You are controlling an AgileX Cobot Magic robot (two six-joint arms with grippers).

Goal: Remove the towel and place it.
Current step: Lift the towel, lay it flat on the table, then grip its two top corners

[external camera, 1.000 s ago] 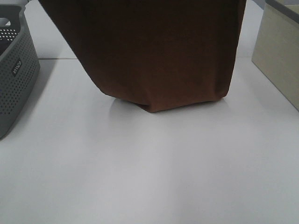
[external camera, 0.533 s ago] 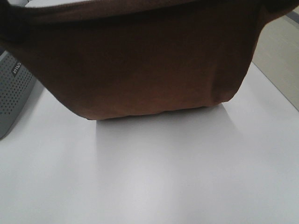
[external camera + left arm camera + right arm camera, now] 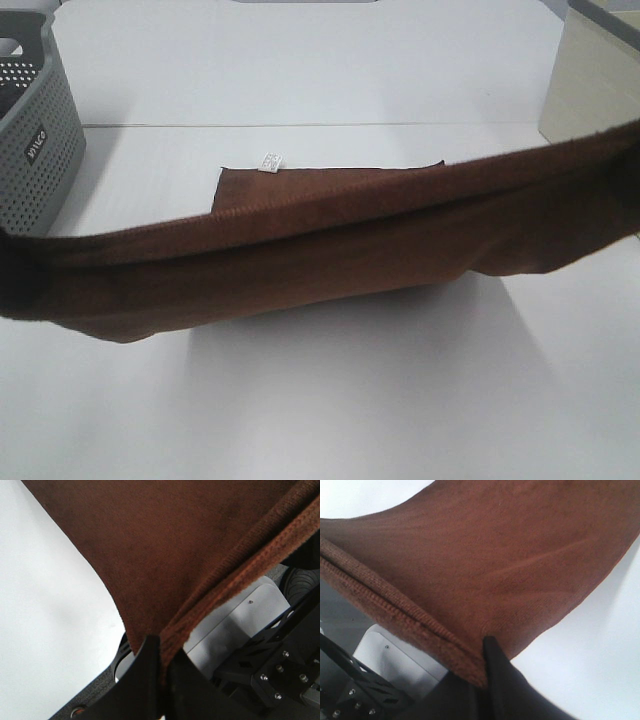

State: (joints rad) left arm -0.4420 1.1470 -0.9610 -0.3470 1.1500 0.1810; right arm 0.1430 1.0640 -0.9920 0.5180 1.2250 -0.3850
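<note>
Left gripper (image 3: 162,652) pinched tight on towel (image 3: 165,545) at its ribbed hem (image 3: 240,565), brown cloth fanning out ahead of the gripper, white table (image 3: 45,630) to one side, pale plate (image 3: 235,625) and black frame (image 3: 280,665) to the other

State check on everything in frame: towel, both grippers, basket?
towel: near edge lifted and stretched between both grippers, far edge lying flat on the table
left gripper: shut on the towel's hem
right gripper: shut on the towel's hem
basket: upright, inside mostly out of view
</note>
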